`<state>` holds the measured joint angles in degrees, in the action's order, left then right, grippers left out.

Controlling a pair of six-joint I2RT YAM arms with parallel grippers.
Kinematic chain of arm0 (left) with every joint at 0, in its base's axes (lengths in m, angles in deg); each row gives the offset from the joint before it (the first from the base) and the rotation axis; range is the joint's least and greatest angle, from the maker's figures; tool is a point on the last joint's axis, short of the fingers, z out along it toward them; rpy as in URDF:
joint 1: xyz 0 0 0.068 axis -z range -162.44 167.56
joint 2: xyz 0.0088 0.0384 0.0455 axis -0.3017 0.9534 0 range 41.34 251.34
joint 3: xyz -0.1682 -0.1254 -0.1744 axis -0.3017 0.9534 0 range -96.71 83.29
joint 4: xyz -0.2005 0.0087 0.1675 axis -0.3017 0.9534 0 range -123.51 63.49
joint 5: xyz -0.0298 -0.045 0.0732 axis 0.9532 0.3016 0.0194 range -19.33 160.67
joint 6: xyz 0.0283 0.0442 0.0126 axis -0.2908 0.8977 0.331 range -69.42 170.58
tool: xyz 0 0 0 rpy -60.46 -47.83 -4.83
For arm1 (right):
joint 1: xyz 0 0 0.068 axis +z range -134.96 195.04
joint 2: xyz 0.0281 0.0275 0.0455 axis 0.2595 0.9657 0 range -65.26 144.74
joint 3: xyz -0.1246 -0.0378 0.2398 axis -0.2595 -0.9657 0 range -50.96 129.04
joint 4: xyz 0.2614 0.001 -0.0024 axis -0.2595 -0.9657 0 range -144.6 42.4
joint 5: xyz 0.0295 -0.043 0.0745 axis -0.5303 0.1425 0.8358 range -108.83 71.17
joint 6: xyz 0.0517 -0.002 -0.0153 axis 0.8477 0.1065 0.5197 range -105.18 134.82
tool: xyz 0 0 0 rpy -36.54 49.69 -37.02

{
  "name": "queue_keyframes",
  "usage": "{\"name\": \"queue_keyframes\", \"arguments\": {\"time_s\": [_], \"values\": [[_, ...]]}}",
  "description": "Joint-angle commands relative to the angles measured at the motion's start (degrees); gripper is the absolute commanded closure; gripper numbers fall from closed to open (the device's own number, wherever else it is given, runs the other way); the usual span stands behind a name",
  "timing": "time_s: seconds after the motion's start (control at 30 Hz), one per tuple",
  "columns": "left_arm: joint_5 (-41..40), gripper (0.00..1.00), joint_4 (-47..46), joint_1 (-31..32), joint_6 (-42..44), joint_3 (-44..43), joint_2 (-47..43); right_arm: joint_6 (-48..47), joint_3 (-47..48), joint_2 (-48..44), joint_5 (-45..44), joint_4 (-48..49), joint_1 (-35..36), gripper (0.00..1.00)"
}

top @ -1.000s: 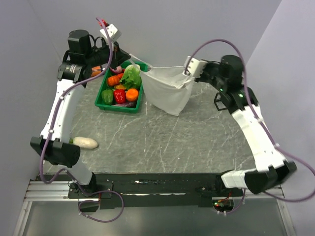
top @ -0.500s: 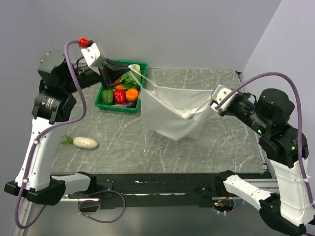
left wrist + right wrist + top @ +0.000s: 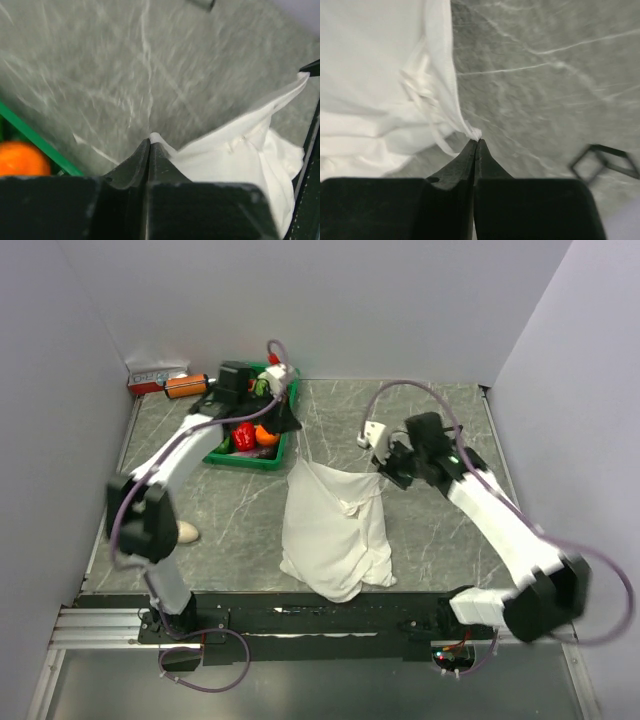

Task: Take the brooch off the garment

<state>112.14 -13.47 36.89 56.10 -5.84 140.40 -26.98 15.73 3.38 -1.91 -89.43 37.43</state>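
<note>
Nearest the arm bases, the garment (image 3: 335,530) lies crumpled on the grey marbled bench (image 3: 450,540), its lower hem bunched close to the near edge. To the left, a small white oval lump (image 3: 187,532) peeks out from behind the left arm. Farther back the cloth runs up to its two upper corners, and each is grasped. The right claw (image 3: 384,468) is clenched on the right corner, and its wrist view shows the fingertips (image 3: 465,160) pressed together on a tip of white fabric. The left claw (image 3: 289,423) is clenched on a narrow strap, its fingers (image 3: 135,160) likewise meeting on a point of cloth. The brooch cannot be made out anywhere on the white fabric. Just beside the left claw sits a green tray (image 3: 215,453) of toy vegetables, an orange (image 3: 17,157) among them
</note>
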Motion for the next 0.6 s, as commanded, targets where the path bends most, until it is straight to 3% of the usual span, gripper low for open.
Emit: {"name": "queue_keyframes", "arguments": {"time_s": [0.0, 0.07, 0.1, 0.2, 0.3, 0.4, 0.57], "values": [[-3.9, 0.79, 2.9, 0.2, -1.9, -9.5, 12.4, 14.8, 2.7, 13.3, 1.4, 15.2, -3.1, 0.89], [-7.2, 0.70, 4.6, 0.2, -3.5, -13.8, 15.3, 18.3, 9.2, 20.3, 1.0, 14.4, -4.5, 0.79], [-8.2, 0.60, 3.8, 0.2, -4.0, -13.9, 15.3, 19.3, 11.2, 22.0, -1.1, 14.3, -5.1, 0.66], [-9.2, 0.49, -2.5, 0.4, -5.0, -8.6, 10.6, 19.3, 15.4, 23.6, -0.7, 13.2, -7.5, 0.56], [-3.5, 0.45, -4.8, 1.6, -3.8, -2.1, 6.5, 16.2, 12.2, 22.6, 0.0, 9.7, -7.5, 0.53], [7.8, 0.45, 1.0, 3.9, 1.6, -0.4, 7.4, 14.1, 8.5, 23.1, 6.0, 3.3, -7.2, 0.55], [13.8, 0.45, -0.1, 7.0, 0.6, 2.6, 11.8, 20.3, 4.3, 25.0, 12.0, -1.1, -6.7, 0.56]]}}
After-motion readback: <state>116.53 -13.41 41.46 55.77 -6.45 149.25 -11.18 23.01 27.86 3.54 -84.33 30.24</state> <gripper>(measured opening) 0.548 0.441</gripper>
